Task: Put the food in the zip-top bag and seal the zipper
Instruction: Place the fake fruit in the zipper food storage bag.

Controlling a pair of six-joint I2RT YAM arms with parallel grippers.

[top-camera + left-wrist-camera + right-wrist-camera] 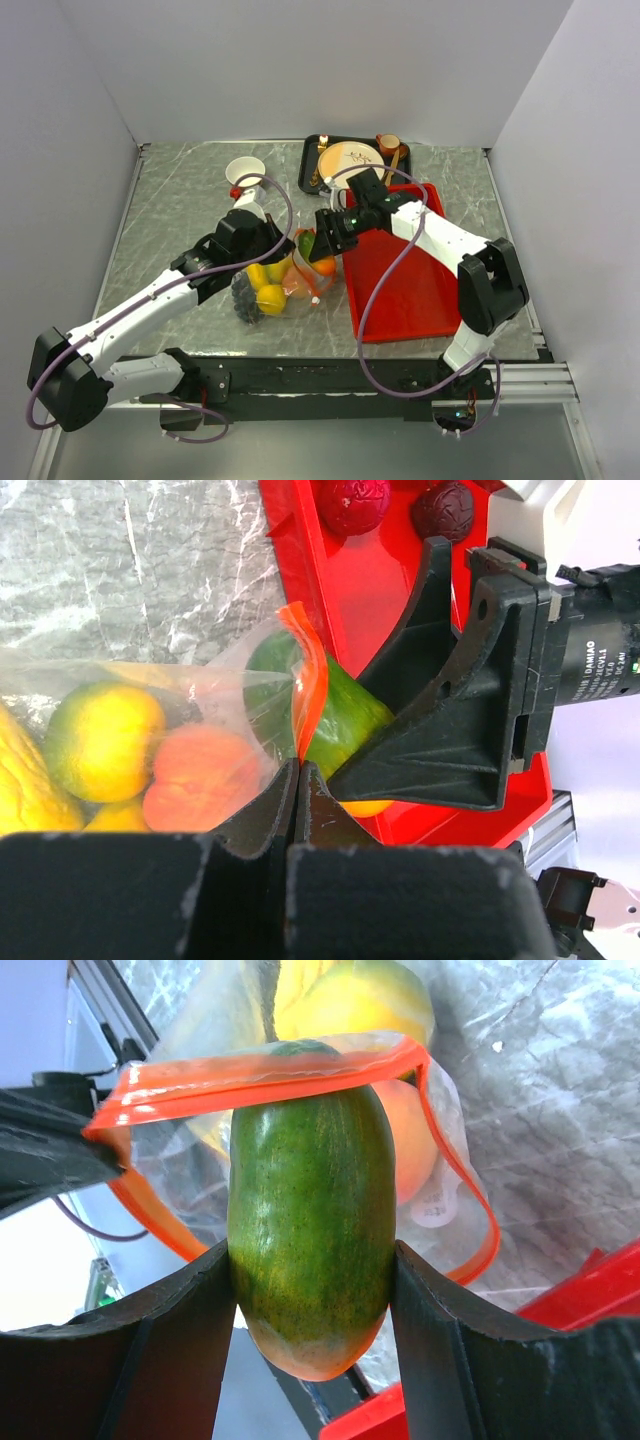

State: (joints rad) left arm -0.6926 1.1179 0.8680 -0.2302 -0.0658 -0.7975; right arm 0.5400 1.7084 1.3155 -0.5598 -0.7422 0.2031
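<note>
The clear zip-top bag (285, 290) lies on the table left of the red tray, with several food pieces inside, among them a peach (200, 775) and a yellow-green fruit (100, 740). My left gripper (297, 767) is shut on the edge of the bag's mouth, at the orange-red zipper (310, 680). My right gripper (312, 1290) is shut on the orange-green mango (310, 1210). The mango's far end pokes through the open zipper loop (270, 1075) into the bag. In the top view the two grippers, left (283, 245) and right (322, 240), meet at the bag's mouth.
The red tray (410, 290) lies right of the bag, and two dark fruits (352, 502) (443, 510) rest on it. A black tray with a cream plate (345, 160) and a brown cup (245, 172) stand at the back.
</note>
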